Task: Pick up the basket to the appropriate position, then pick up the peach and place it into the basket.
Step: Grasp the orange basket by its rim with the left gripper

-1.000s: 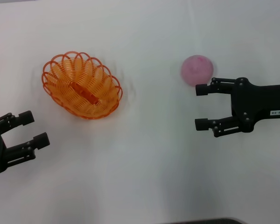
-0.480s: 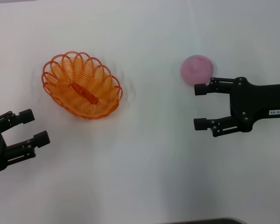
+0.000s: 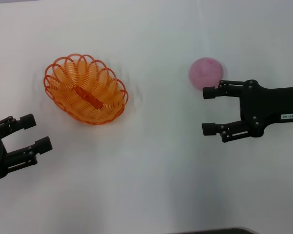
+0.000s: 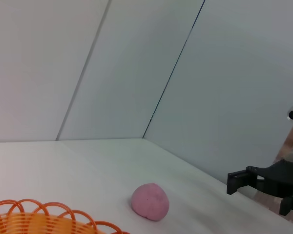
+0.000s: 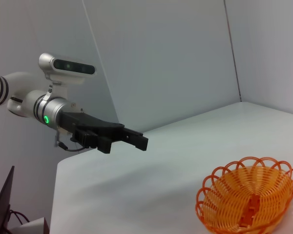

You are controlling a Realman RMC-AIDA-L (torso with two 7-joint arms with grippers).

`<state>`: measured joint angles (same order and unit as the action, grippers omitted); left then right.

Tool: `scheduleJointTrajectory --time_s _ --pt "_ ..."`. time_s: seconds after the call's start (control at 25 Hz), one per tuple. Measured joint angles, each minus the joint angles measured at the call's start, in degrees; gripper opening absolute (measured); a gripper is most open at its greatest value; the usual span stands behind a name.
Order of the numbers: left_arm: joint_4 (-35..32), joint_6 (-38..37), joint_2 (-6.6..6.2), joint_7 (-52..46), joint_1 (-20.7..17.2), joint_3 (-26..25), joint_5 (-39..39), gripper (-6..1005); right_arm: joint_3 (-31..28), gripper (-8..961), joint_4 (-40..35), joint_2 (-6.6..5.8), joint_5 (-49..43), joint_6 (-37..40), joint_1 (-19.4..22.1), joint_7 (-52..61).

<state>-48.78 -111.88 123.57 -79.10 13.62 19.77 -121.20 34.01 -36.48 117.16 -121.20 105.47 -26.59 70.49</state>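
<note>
The orange basket (image 3: pixel 85 89) rests on the white table, left of centre, empty; it also shows in the right wrist view (image 5: pixel 246 198) and its rim in the left wrist view (image 4: pixel 34 219). The pink peach (image 3: pixel 205 72) lies on the table at the right, also seen from the left wrist (image 4: pixel 150 201). My right gripper (image 3: pixel 208 110) is open just beside and nearer than the peach, one finger close to its edge, nothing held. My left gripper (image 3: pixel 33 133) is open near the table's left front, apart from the basket.
The white table (image 3: pixel 151 165) stretches between the basket and the peach. Grey walls stand behind it in both wrist views. A dark edge shows at the table's front (image 3: pixel 219 230).
The right gripper has stayed in place. The basket, the peach and the left gripper have not moved.
</note>
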Motion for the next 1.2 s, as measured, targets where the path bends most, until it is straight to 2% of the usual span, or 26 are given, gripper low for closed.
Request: scheduleJointTrajectory --time_s 0.4,0.68,0.92,1.08,1.2 --pt "-0.2 -0.5 -0.13 -2.5 2.1 0.0 -0.1 846 0.0 957 0.0 0.0 0.0 0.0 -0.8 0.0" --pt "-0.6 -1.7 -1.98 -7.1 5.8 0.0 -0.3 845 0.0 957 0.0 0.0 0.0 -0.1 -1.2 0.0" --pt "-0.4 0.6 -3.37 -12.7 10.5 0.0 -0.3 844 0.0 958 0.1 0.12 0.0 -1.0 -1.0 -0.1" --pt "-0.1 2.1 -3.76 -14.4 13.1 0.0 -0.3 844 0.0 957 0.1 0.37 0.0 -1.5 -1.2 -0.1" --pt "0.0 3.9 -3.6 -14.4 15.0 0.0 -0.2 845 0.0 957 0.1 0.59 0.0 -1.6 -1.3 -0.1"
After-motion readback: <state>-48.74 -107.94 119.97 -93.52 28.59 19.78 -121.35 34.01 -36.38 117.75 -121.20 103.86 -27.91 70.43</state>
